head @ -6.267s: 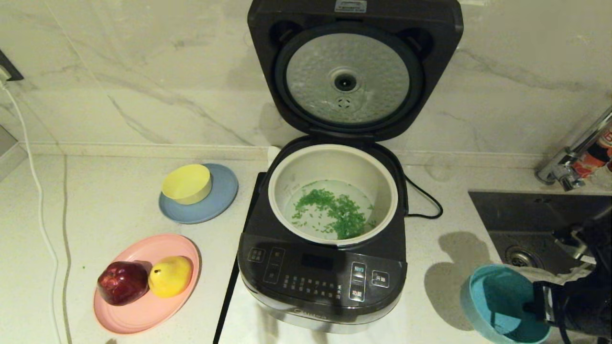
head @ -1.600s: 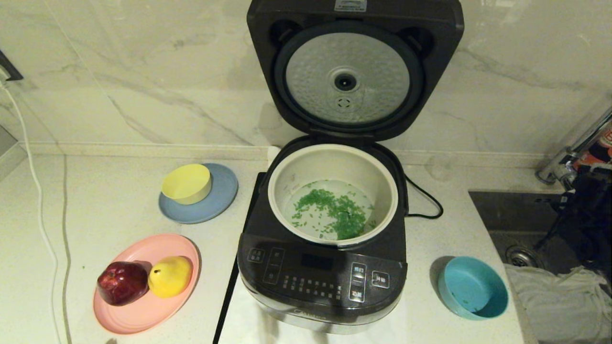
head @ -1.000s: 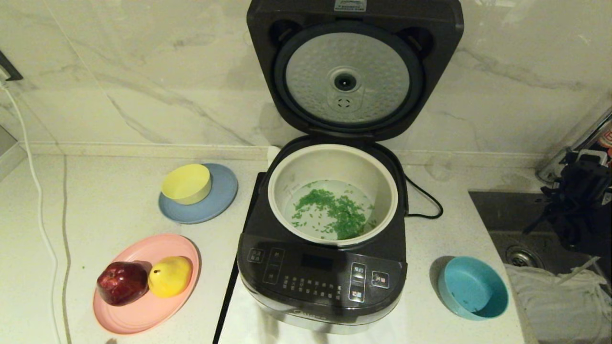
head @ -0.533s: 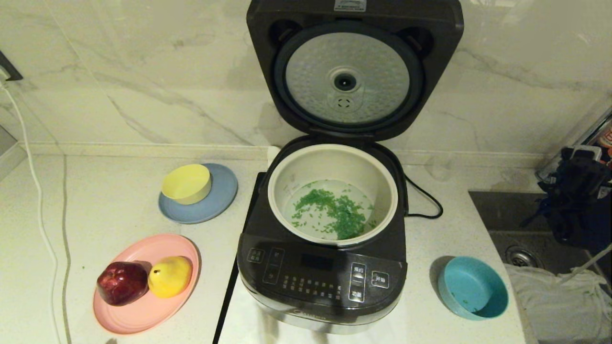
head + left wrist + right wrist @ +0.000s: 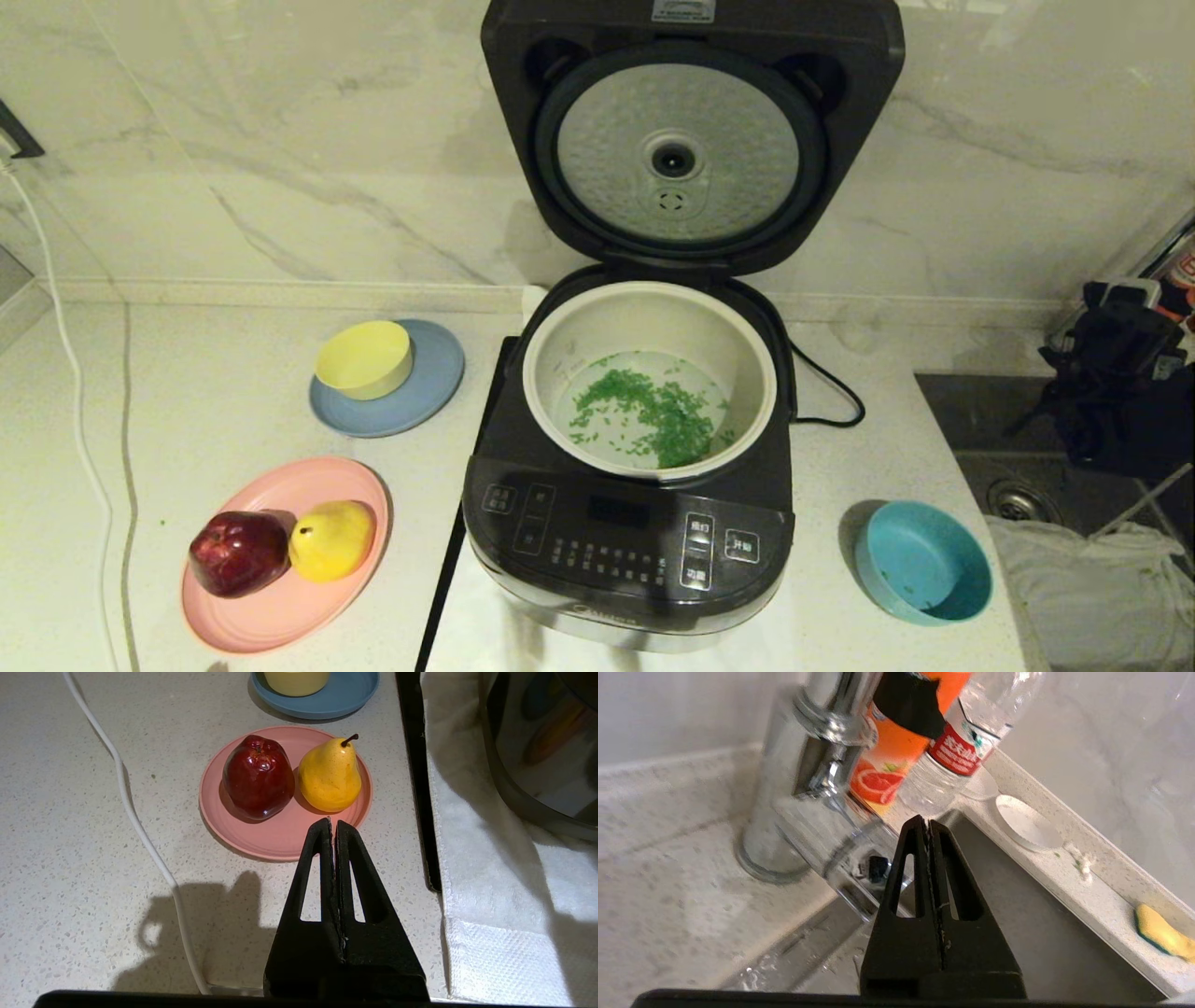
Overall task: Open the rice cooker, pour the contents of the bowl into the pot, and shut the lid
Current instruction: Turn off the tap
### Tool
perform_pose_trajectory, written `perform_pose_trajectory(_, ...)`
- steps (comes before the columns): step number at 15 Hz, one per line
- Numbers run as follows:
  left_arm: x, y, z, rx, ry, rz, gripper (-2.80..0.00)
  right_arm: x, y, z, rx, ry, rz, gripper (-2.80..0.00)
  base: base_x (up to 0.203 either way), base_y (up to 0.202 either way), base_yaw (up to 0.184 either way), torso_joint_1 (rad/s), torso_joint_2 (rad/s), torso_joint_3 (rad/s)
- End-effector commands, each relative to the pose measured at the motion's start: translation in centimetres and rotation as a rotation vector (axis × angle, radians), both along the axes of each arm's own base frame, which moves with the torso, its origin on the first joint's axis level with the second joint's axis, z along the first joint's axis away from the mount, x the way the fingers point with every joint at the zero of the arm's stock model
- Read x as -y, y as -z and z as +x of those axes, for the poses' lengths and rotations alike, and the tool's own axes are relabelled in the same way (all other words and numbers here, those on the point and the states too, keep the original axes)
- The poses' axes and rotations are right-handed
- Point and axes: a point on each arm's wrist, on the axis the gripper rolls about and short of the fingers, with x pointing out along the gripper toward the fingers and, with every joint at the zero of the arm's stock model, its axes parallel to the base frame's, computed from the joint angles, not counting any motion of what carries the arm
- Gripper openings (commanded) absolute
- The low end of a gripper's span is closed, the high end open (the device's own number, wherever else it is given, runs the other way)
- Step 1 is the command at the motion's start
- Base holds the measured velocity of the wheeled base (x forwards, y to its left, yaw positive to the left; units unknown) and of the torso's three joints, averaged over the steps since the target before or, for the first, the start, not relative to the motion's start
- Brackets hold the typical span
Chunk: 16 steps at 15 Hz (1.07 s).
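The rice cooker (image 5: 627, 551) stands mid-counter with its lid (image 5: 693, 140) swung up, silver disc facing me. Inside, the cream pot (image 5: 651, 308) holds the green contents (image 5: 653, 420) spread over its bottom. The teal bowl (image 5: 922, 574) sits upright on the counter right of the cooker, with only a few green bits in it. My right arm (image 5: 1116, 392) hangs over the sink, apart from the bowl; the right gripper (image 5: 927, 822) is shut and empty, near the faucet. Over the counter by the pink plate, my left gripper (image 5: 331, 821) is shut and empty.
A yellow bowl (image 5: 364, 357) rests on a grey-blue plate (image 5: 429, 392). The pink plate (image 5: 271, 616) carries an apple (image 5: 258, 777) and a pear (image 5: 329, 774). A white cord (image 5: 140, 830) runs at the left. Sink (image 5: 990, 411), faucet (image 5: 808, 765), bottles (image 5: 952, 751) and white cloth (image 5: 1092, 597) lie right.
The bowl, earlier held tilted in my right gripper, now stands free on the counter. The right arm has since lifted and drifted back and slightly left over the sink.
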Motion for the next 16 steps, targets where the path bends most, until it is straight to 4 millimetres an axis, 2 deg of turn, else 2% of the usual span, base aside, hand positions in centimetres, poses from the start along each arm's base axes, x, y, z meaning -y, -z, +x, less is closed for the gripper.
perform_pose_trajectory(1,0.0,0.0,0.0,0.001,0.0,0.0,-2.8,-0.4,-0.3,0.4,0.014,-0.001,-0.005,-2.8,0.0,0.0,0.0,0.0,0.0,0.0)
perform_pose_trajectory(5,0.0,0.0,0.0,0.001,0.0,0.0,-2.8,-0.8,-0.1,-0.3,-0.004,0.005,0.004,-2.8,0.0,0.0,0.0,0.0,0.0,0.0)
perform_pose_trajectory(7,0.0,0.0,0.0,0.002,0.0,0.0,-2.8,-1.3,-1.6,-2.0,-0.002,0.0,0.012,-2.8,0.0,0.0,0.0,0.0,0.0,0.0)
perform_pose_trajectory(9,0.0,0.0,0.0,0.001,0.0,0.0,-2.8,-2.0,-4.4,-4.0,0.036,-0.013,0.01,-2.8,0.0,0.0,0.0,0.0,0.0,0.0)
perform_pose_trajectory(11,0.0,0.0,0.0,0.001,0.0,0.0,-2.8,-3.6,-7.7,-6.4,0.087,-0.053,-0.002,-2.8,0.0,0.0,0.0,0.0,0.0,0.0)
perform_pose_trajectory(14,0.0,0.0,0.0,0.001,0.0,0.0,-2.8,-7.3,-12.6,-10.8,0.165,-0.133,-0.021,-2.8,0.0,0.0,0.0,0.0,0.0,0.0)
perform_pose_trajectory(16,0.0,0.0,0.0,0.001,0.0,0.0,-2.8,-10.4,-15.8,-15.1,0.218,-0.21,-0.029,-2.8,0.0,0.0,0.0,0.0,0.0,0.0)
